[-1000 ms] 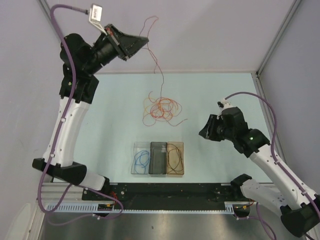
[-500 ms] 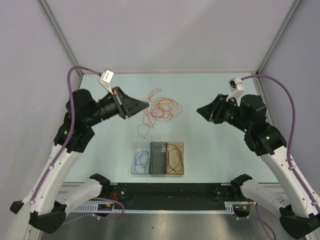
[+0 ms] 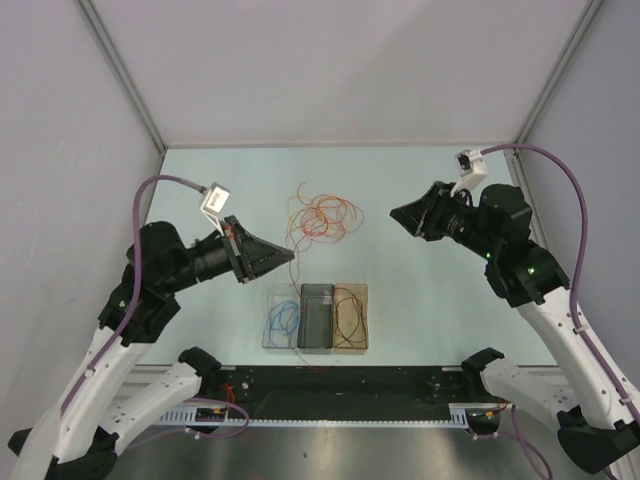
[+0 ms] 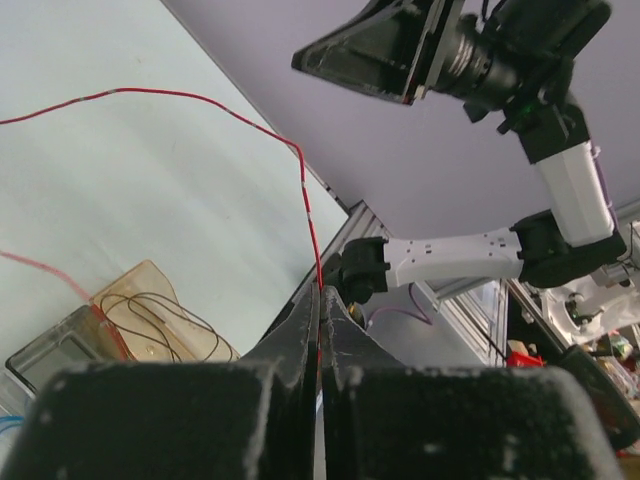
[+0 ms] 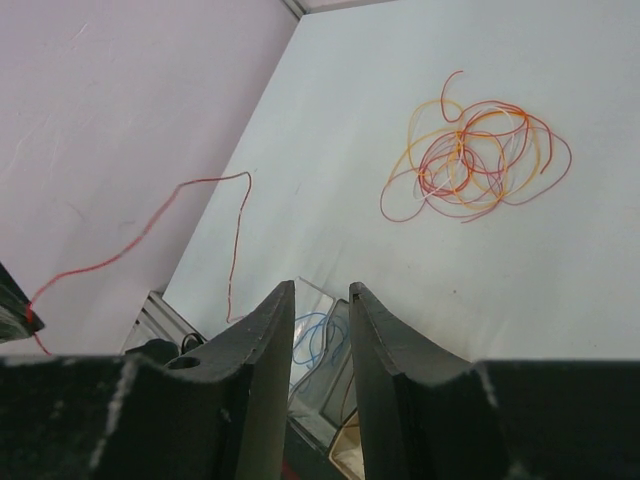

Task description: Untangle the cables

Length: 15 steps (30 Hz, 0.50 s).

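Note:
A tangle of thin red, orange and pale cables [image 3: 322, 218] lies in loose loops on the pale table, also seen in the right wrist view [image 5: 470, 160]. My left gripper [image 3: 290, 258] [image 4: 320, 290] is shut on a single red cable [image 4: 200, 97], holding it above the left end of the tray. This red cable [image 5: 240, 220] arcs up and hangs down apart from the tangle. My right gripper [image 3: 392, 213] [image 5: 322, 288] hovers to the right of the tangle, open, with nothing between its fingers.
A three-compartment tray [image 3: 316, 330] stands near the front edge. A blue cable [image 3: 283, 318] is coiled in its left compartment, and a dark brown cable [image 3: 350, 315] [image 4: 160, 325] in its amber right one. Walls close the table at back and sides.
My left gripper has swung down from high at the back left to well above the tray, carrying the red cable away from the tangle. The right arm rose toward the back, then almost stopped.

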### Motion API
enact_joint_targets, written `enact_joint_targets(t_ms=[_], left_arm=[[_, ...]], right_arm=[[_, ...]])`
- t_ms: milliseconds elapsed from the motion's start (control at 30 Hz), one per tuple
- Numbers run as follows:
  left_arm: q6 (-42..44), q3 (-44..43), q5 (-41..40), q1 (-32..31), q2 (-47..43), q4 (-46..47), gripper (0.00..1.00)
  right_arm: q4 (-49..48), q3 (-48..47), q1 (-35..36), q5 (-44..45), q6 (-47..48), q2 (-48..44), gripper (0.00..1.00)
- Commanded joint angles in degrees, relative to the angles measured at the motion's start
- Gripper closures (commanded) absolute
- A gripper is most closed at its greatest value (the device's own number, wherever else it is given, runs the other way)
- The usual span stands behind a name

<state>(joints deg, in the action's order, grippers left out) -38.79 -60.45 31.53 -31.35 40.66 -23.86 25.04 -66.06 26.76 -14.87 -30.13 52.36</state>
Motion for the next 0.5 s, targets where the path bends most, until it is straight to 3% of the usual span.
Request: enact_joint_targets(t_ms=[0,267,467], left_arm=[[1.78,2.96,2.83,-1.34,0.73,5.91,1.00],[5.12,3.58,3.46,-2.75,3.72,10.15,1.00],[8.80,-2.55,-0.50,-2.75,7.31,7.34,1.00]], right_arm=[[-0.16,-2.23,-0.31,0.63,0.60,-0.94,0.67],[1.50,-2.32,-0.31,1.25,1.21,-0.50,0.68],[1.86,-2.32,-0.31,1.78,1.92,-0.07,0.69]])
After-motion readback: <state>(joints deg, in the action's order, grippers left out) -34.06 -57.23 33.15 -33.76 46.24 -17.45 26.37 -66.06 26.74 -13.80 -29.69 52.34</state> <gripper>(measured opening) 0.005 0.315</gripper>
